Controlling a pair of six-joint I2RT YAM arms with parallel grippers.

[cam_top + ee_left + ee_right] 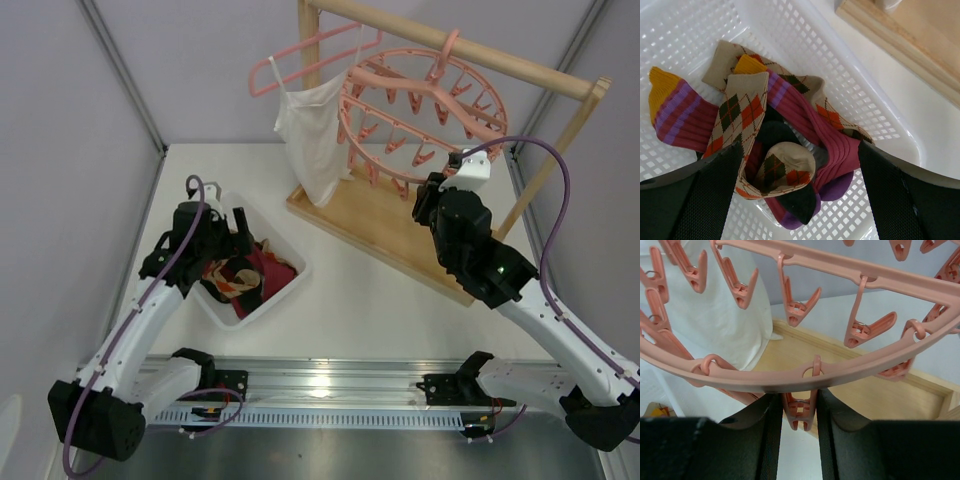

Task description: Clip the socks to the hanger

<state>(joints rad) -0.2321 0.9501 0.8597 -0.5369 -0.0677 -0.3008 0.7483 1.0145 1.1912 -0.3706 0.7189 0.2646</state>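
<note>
Right gripper [799, 407] pinches a clip [799, 412] on the hanger [790, 381], left gripper [800, 167] gapes over the socks [790, 115] — tangled, one grab may lift several.

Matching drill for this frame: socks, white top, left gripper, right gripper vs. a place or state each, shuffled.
1 socks
2 white top
3 left gripper
4 right gripper

A closed on a clip of the round hanger
B open over the basket
C hanging from the thin coat hanger
D piled in the basket

Pairs: 1-D, 2-C, 3-B, 4-A
</note>
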